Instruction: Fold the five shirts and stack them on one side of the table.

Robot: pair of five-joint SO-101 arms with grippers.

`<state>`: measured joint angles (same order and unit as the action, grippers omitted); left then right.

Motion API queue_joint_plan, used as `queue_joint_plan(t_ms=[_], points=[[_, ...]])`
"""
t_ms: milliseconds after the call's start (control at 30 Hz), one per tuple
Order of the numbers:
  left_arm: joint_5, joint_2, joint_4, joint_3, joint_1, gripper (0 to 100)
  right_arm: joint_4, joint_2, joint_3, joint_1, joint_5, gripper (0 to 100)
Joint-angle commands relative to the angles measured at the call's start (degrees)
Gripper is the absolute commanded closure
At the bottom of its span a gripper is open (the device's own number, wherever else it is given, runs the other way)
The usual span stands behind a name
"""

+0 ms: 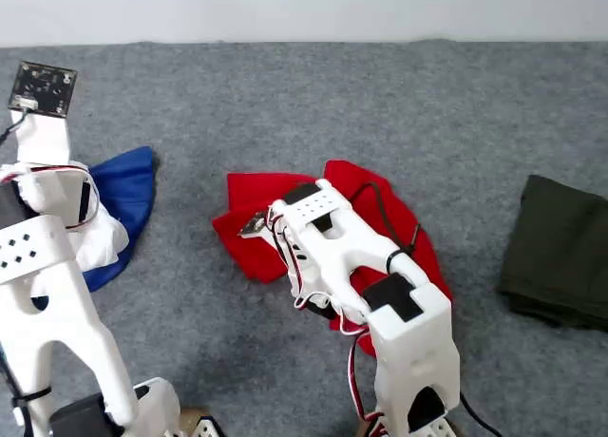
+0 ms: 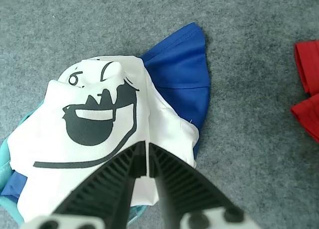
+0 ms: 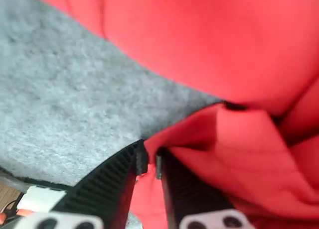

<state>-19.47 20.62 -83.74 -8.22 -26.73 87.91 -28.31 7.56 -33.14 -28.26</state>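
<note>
L side: left claw [image 2: 147,148] closed, tips pressed together, right over the white shirt [image 2: 99,114] with the black cartoon print. No cloth is pinched between them. The white shirt lies crumpled directly under this claw, on top of the blue shirt [image 2: 182,74], which sticks out just past the claw tips. A teal cloth [image 2: 6,162] peeks out from under the white one, off to one side of the claw. The pile sits on the grey felt bench [image 2: 249,20].

R side: right claw [image 3: 147,162] closed, gripping an edge fold of the red shirt [image 3: 214,45], with red cloth between the tips. The rest of the red shirt is bunched up ahead of and beside the claw, with bare bench just on the other side of the tips. In the high view the right arm hangs over the red shirt mid-bench, its claw at the shirt's near edge, toward the robot's base. The red shirt and that pile are well apart.

Farthest from both claws: dark green shirt [image 1: 560,252], folded flat, beyond the right arm at the bench edge, apart from the red shirt.
</note>
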Motion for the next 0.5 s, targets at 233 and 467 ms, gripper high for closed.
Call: queue_joint_plan(t_ms=[233, 467], points=[[-0.5, 1.8, 1.6, 0.3, -0.3, 98, 14.7, 18.1, -5.8, -0.7, -3.0, 98.9], [-0.5, 1.8, 1.6, 0.2, -0.3, 98, 15.0, 31.8, -5.2, 0.7, -4.5, 98.9]])
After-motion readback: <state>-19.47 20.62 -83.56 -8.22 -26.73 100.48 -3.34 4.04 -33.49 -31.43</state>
